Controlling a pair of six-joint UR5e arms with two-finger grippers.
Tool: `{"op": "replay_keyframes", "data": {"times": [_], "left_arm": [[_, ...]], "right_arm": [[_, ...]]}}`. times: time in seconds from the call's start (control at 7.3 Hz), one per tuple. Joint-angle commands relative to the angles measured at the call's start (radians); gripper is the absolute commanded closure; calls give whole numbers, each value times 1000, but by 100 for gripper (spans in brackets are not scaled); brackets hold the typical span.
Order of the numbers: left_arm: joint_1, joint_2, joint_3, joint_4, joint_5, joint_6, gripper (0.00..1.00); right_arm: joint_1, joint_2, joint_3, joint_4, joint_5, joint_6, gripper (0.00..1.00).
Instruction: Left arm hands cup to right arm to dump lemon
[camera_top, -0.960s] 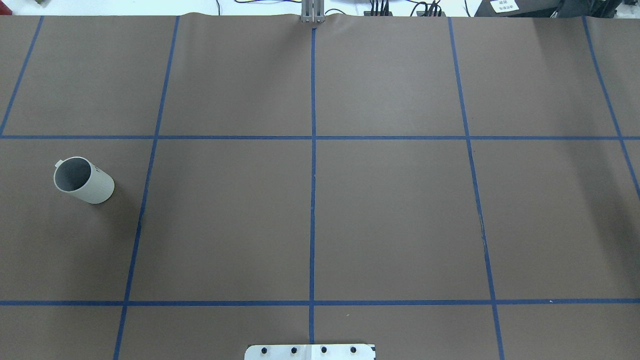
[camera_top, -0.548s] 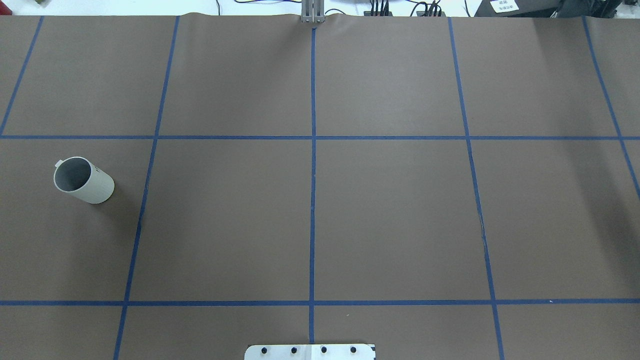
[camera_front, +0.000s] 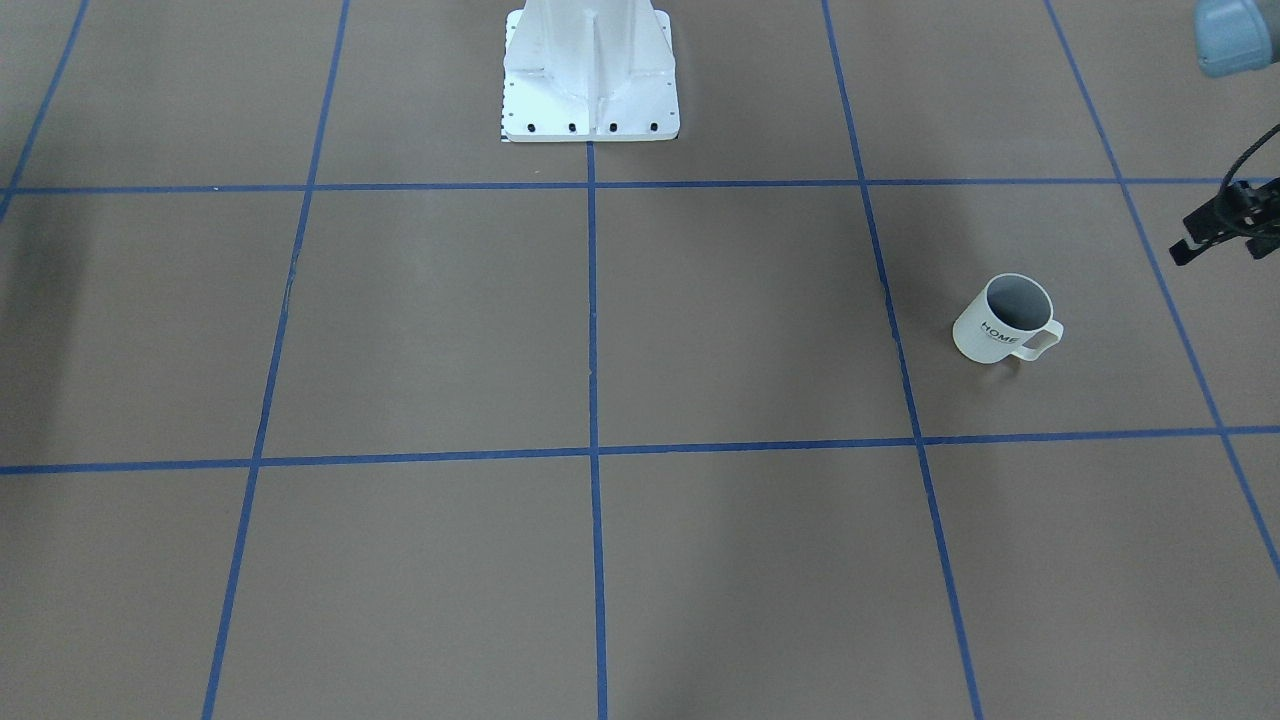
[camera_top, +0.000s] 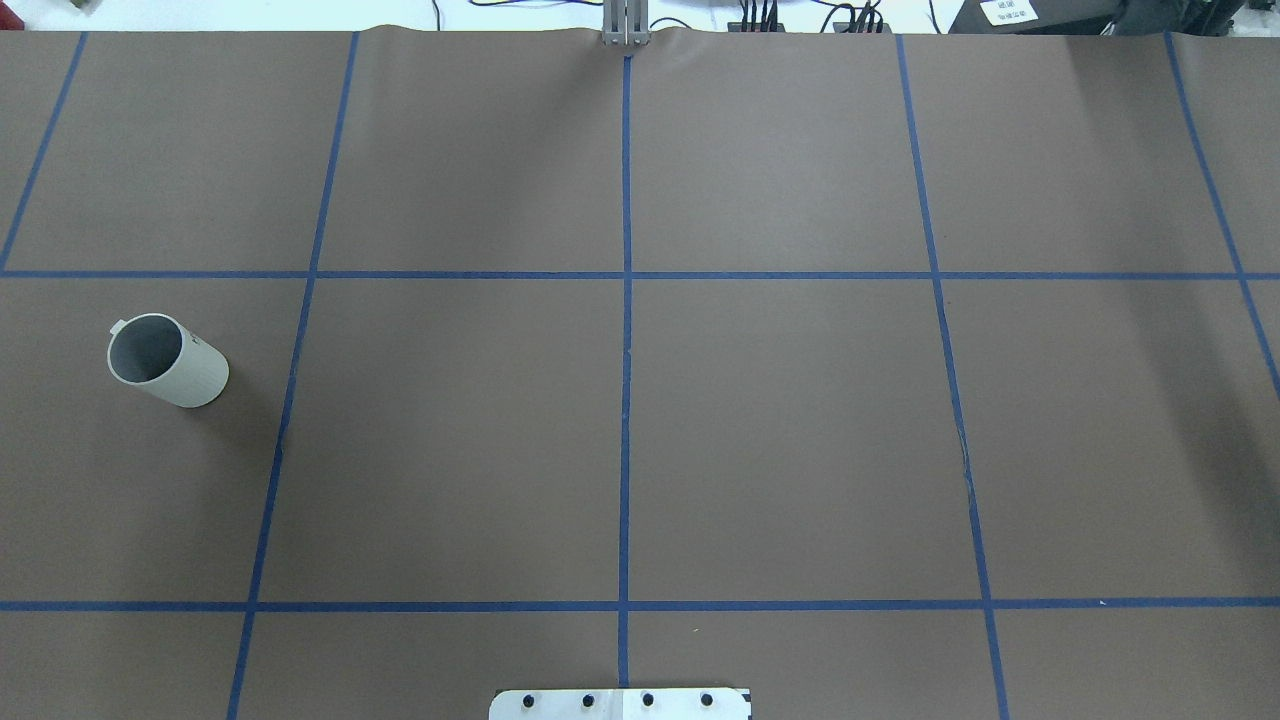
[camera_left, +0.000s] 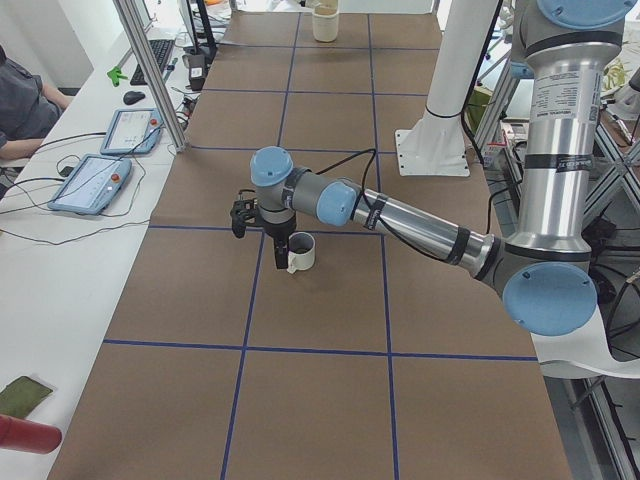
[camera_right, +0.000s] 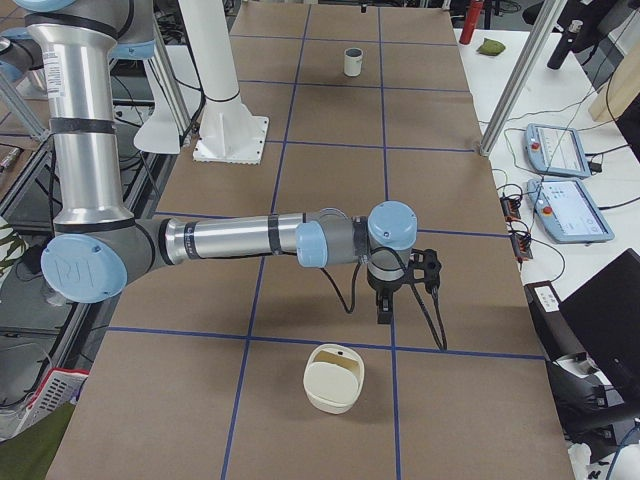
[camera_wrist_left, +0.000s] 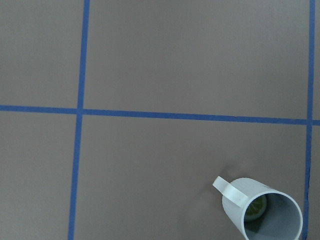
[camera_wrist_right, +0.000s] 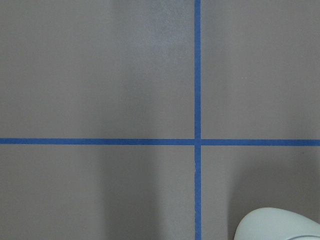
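Note:
The off-white cup (camera_top: 172, 368) stands upright on the brown table at the left, and in the front-facing view (camera_front: 1000, 328) its "HOME" lettering shows. The left wrist view looks down into the cup (camera_wrist_left: 262, 215) and shows the yellow-green lemon (camera_wrist_left: 255, 208) inside. My left gripper (camera_left: 282, 250) shows in the exterior left view and the front-facing view, hanging close beside the cup (camera_left: 303, 255); I cannot tell whether it is open or shut. My right gripper (camera_right: 385, 310) shows only in the exterior right view, low over the table at the right end; I cannot tell its state.
A cream container (camera_right: 335, 378) sits on the table near the right gripper, and its rim shows in the right wrist view (camera_wrist_right: 280, 225). The white robot base (camera_front: 590, 100) stands at mid-table. Blue tape lines grid the table. Tablets (camera_left: 105, 165) lie beyond the far edge.

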Motion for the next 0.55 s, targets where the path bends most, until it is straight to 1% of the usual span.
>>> {"op": "replay_keyframes", "data": {"times": [0.0,0.14,0.41], "left_arm": [[176,67,-2,-234,113,-289,0],[198,66,5,-245,118,-329,0],[237,45,40,-245,121,-334,0]], "right_arm": [[-8,3,12,-2,-1,71,0],[-21,15,12,-5,-1,84,0],[-26,23,23,-2,-3,85,0]]}}
